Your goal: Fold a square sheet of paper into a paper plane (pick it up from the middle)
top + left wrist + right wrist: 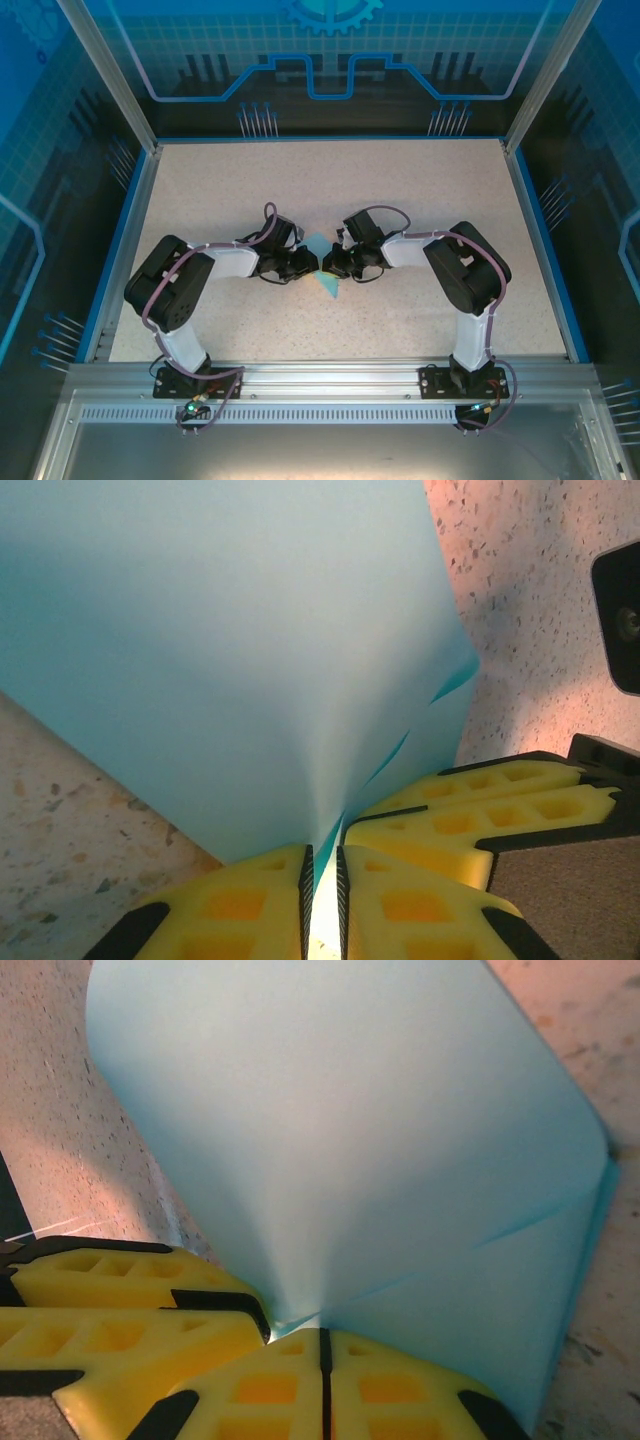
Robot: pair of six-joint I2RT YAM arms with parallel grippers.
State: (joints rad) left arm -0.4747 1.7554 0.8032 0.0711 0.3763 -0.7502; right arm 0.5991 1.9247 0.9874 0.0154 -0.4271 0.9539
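Paper (327,285): light blue, at the centre of the table, caught between the two grippers. In the top view a narrow tip points toward 6 o'clock and a broader part shows at 12 o'clock above the fingers.
Left gripper (307,263): reaches in from 9 o'clock. In its own wrist view the yellow fingers (250,900) are slightly open around the paper's lower edge, with the sheet running into the thin lit slit between the pads.
Right gripper (335,265): reaches in from 3 o'clock. Its yellow fingers (400,1390) are pressed together, pinching the paper where the creases meet.
Grippers to each other: tip to tip, just beside one another at the same spot on the paper. The right one's fingers sit at 4 o'clock in the left wrist view, the left one's at 8 o'clock in the right wrist view.
Paper's shape: not flat. It bows away from both grippers toward 12 o'clock. In the left wrist view, layered edges show at 3 o'clock; in the right wrist view, a crease runs toward 2 o'clock.
Paper and table: whether any edge touches the surface cannot be told.
Table (430,200): speckled beige with a blue rim.
Arms: bases at 7 and 5 o'clock on the near rail, elbows bent outward.
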